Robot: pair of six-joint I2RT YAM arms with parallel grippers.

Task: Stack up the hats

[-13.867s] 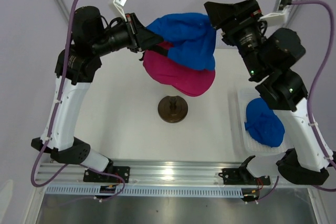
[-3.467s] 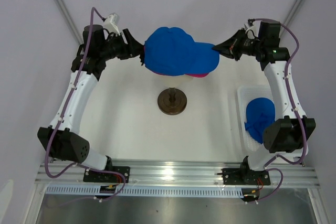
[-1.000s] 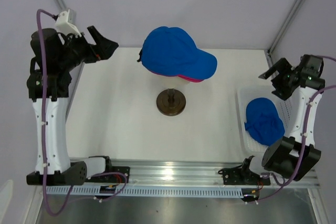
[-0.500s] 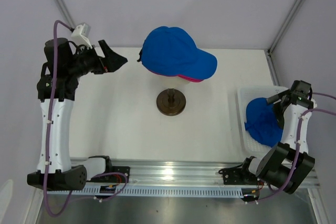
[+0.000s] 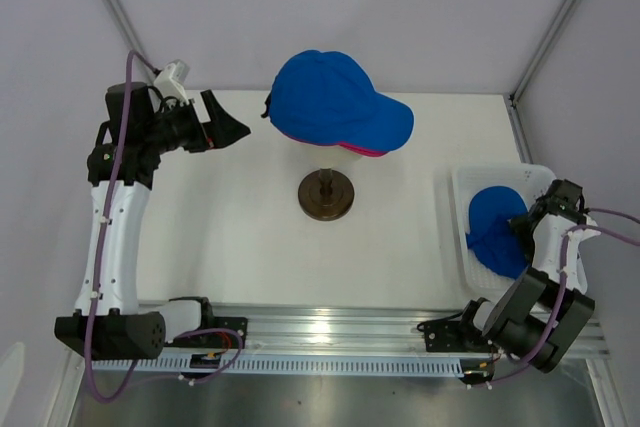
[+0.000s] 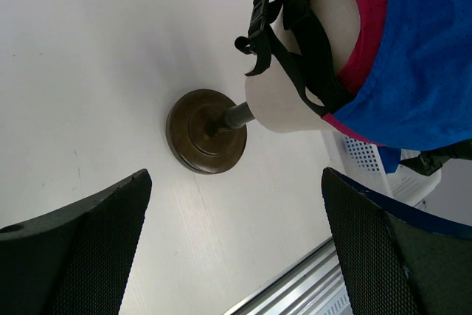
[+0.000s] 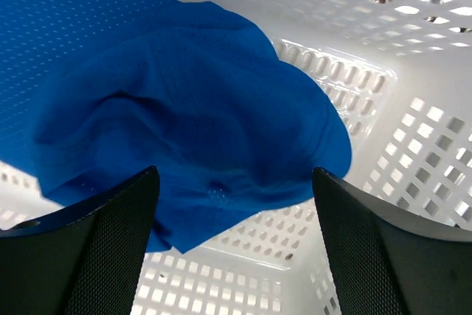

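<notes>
Progress stands at two caps out of three, judging by how things lie. Nearest you on the right, the loose blue cap (image 7: 184,86) lies crumpled in the white basket (image 7: 413,108). The right end effector (image 7: 234,175) hangs just over it with its jaws apart, one on each side, not clamped on the fabric. That pick looks like the step you have left. Further out, the dark round stand (image 5: 328,196) sits at the middle of the bench (image 5: 230,237). On the left, the left end effector (image 6: 236,182) is raised off the bench, jaws wide apart and empty, aimed toward the head form (image 6: 284,101). At the far end, the pink cap (image 6: 361,27) sits on that head form with the top blue cap (image 5: 330,97) pulled over it, only a pink edge showing.
</notes>
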